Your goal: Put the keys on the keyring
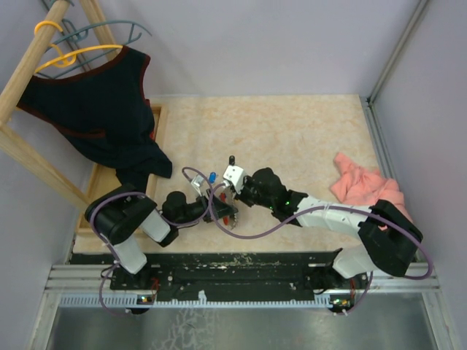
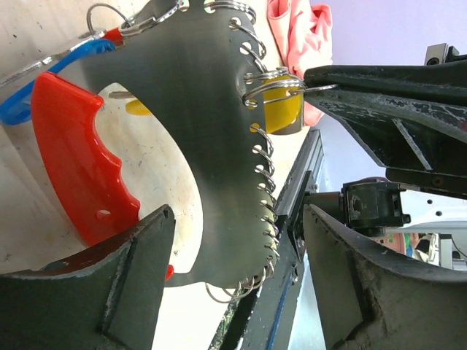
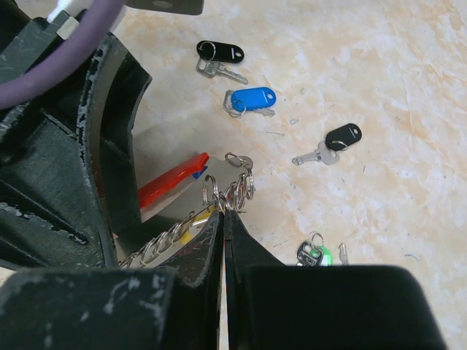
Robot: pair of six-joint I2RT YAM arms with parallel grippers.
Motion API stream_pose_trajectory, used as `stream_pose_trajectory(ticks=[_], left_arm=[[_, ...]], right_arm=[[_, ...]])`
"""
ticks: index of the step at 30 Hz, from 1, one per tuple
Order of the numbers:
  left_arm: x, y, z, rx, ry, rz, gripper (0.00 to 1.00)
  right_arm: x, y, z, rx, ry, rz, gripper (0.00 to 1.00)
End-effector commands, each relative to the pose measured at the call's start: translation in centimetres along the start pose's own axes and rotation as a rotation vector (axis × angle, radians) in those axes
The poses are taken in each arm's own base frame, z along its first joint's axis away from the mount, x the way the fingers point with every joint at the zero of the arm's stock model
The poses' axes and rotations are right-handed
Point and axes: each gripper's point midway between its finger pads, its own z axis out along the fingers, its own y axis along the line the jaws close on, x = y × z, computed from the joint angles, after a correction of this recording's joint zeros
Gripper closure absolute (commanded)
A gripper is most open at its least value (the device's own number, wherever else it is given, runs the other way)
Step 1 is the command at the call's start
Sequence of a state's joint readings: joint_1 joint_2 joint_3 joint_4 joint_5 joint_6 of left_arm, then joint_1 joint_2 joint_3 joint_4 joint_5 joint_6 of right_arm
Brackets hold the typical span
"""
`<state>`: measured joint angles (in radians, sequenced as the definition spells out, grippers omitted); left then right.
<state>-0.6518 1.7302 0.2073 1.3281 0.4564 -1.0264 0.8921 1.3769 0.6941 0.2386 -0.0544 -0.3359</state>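
Observation:
The keyring (image 2: 197, 124) is a grey plate edged with small wire rings, with a red band (image 2: 76, 164) on its other side. My left gripper (image 2: 237, 215) is open; the plate's lower end lies between its fingers with a gap on each side. My right gripper (image 3: 223, 213) is shut on a wire ring at the plate's edge, and the yellow key (image 2: 281, 113) hangs from that ring. Loose keys lie on the table: a black key (image 3: 219, 52), a blue key (image 3: 252, 100), another black key (image 3: 341, 137) and a green key (image 3: 315, 255).
A pink cloth (image 1: 365, 188) lies at the right of the table. A dark garment (image 1: 102, 113) hangs on a wooden rack (image 1: 33, 73) at the back left. The two arms meet near the table's front middle, by the metal rail (image 1: 241, 281).

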Motion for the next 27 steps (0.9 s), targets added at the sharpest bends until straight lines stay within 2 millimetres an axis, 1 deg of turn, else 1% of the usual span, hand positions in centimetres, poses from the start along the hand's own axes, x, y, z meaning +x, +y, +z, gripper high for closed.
stream_pose_trajectory(ticks=[1, 3, 7, 10, 14, 16, 19, 27], left_arm=[[-1.1, -0.9, 0.6, 0.044, -0.035, 0.038, 0.25], [-1.3, -0.8, 0.9, 0.037, -0.034, 0.047, 0.28], [-1.5, -0.6, 1.1, 0.023, -0.033, 0.071, 0.36], [-1.4, -0.5, 1.1, 0.01, -0.021, 0.087, 0.46], [-1.2, -0.1, 0.7, -0.015, -0.014, 0.105, 0.67], [-1.0, 0.0, 0.4, -0.024, -0.008, 0.112, 0.73], [-0.8, -0.1, 0.2, -0.022, 0.002, 0.121, 0.81], [-0.6, -0.6, -0.1, -0.012, 0.027, 0.157, 0.96]], right_arm=[[-3.7, 0.0, -0.5, -0.004, -0.122, 0.006, 1.0], [-3.7, 0.2, -0.5, -0.012, -0.123, 0.006, 1.0], [-3.5, 0.5, -0.5, -0.023, -0.116, 0.004, 1.0], [-2.9, 0.1, -0.5, -0.002, -0.097, -0.004, 1.0], [-2.2, -0.4, -0.7, 0.032, -0.073, -0.007, 1.0], [-1.9, -0.5, -0.7, 0.041, -0.064, -0.008, 1.0], [-1.6, -0.5, -0.6, 0.048, -0.059, -0.008, 1.0], [-0.8, -1.6, -1.3, 0.111, -0.039, -0.013, 1.0]])
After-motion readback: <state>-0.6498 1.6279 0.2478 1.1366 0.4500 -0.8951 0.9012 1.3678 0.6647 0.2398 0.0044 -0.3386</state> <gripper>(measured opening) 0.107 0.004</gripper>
